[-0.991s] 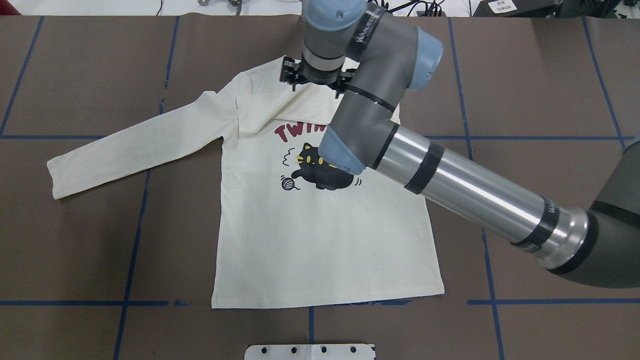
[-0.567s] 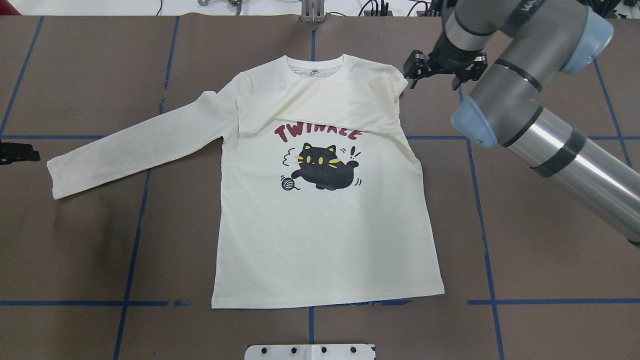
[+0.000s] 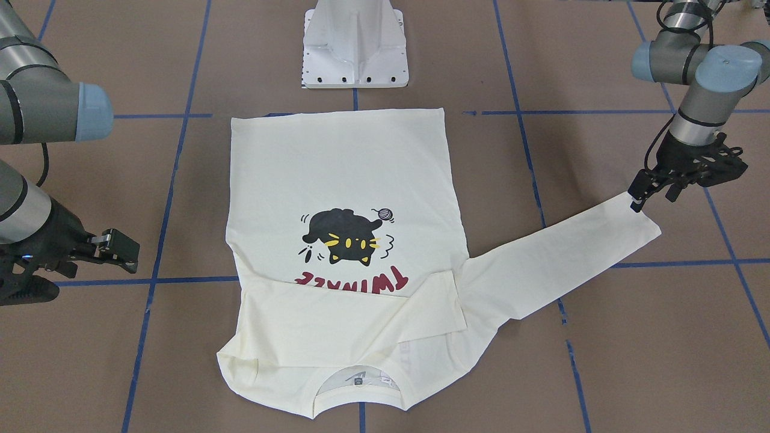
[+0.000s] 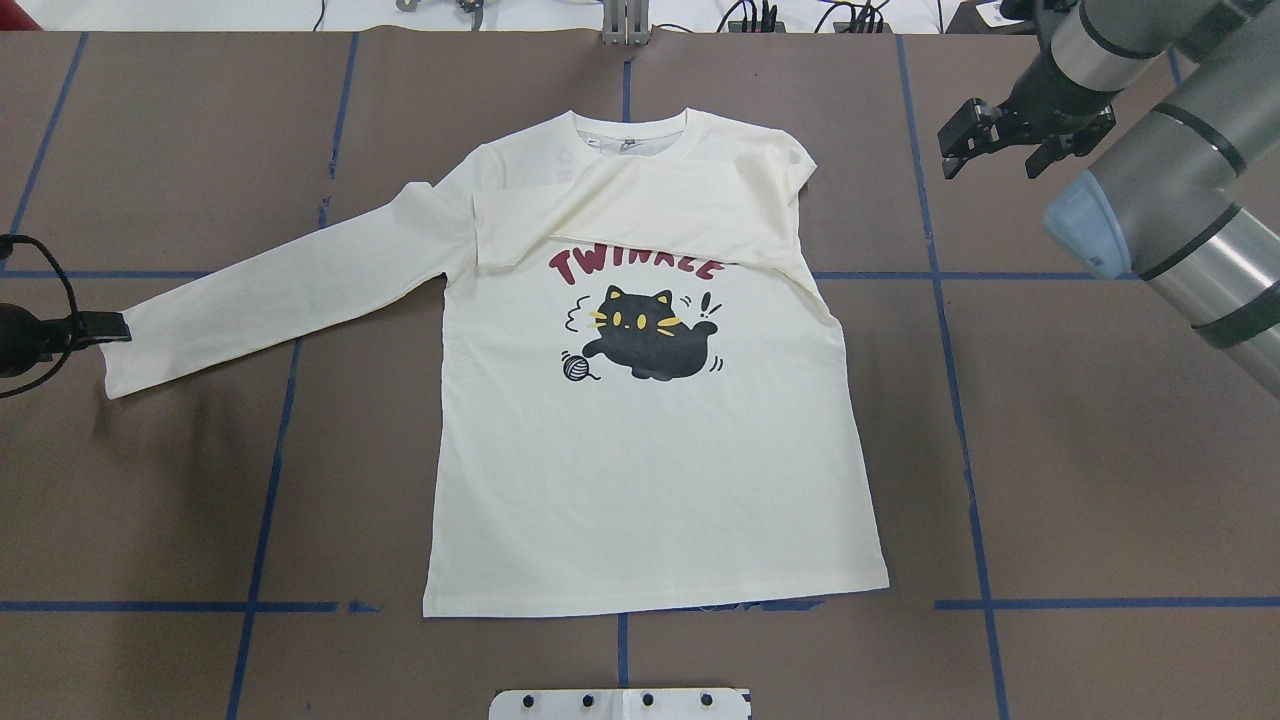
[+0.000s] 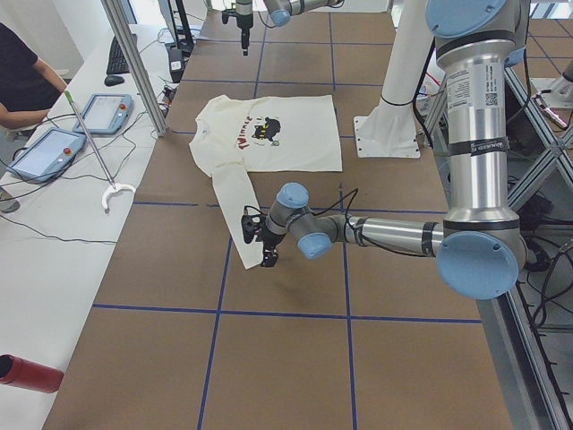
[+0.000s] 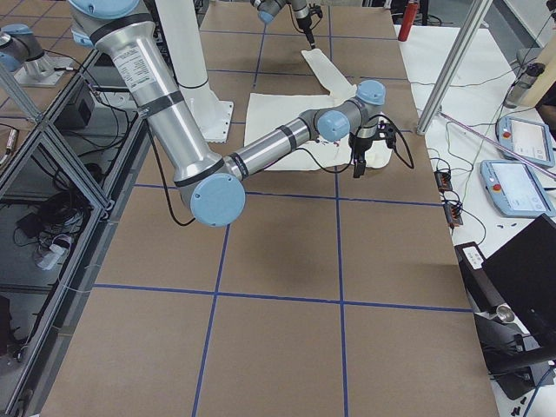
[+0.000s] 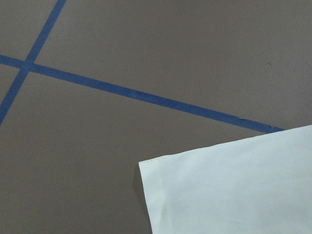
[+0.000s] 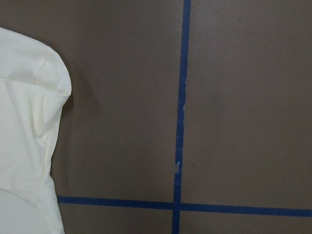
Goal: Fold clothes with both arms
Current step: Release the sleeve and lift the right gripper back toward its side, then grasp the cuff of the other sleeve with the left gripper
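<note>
The left hand hangs with its fingers spread at the cuff of the outstretched sleeve. One fingertip sits at the cuff's edge, and whether it touches the cloth cannot be told. The cuff lies flat on the brown desk, just beside a blue tape line.

The right hand is also spread and holds nothing. It hovers over bare desk beside the shirt's shoulder on the robot's right, apart from the fabric.

Between the hands, the cream long-sleeved T-shirt lies print side up with its hem toward the robot's white base. Its other sleeve lies folded across the chest, covering the top edge of the red "TWINKLE" lettering above the black cat.
</note>
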### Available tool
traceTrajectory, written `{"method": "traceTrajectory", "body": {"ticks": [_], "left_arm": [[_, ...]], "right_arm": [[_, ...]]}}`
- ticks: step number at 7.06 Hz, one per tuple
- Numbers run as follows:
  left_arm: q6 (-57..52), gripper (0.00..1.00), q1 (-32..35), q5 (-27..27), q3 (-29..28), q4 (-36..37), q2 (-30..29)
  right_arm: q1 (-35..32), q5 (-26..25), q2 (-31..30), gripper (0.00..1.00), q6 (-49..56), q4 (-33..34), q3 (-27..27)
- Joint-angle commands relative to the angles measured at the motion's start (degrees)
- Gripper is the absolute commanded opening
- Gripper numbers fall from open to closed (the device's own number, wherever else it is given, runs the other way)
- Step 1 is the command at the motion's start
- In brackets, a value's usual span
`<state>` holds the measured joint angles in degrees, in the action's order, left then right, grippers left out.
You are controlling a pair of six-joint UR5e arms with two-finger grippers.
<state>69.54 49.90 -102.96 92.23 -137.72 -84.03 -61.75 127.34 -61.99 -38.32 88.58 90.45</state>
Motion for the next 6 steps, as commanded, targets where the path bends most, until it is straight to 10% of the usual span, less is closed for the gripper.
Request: {"method": "traceTrajectory", "body": {"ticks": [1,6], "left_arm": [[-0.19,0.99,-0.33,1.10,-2.41,-0.27,-1.31],[-0.10,0.86,-0.85,0.92,-4.35,-0.71,-3.16]], "right_arm": [[-0.30,0.80,-0.58,1.00,0.09,-0.07,0.60],[-0.65,1.24,-0.41,1.00,0.09,-0.07,0.78]]}}
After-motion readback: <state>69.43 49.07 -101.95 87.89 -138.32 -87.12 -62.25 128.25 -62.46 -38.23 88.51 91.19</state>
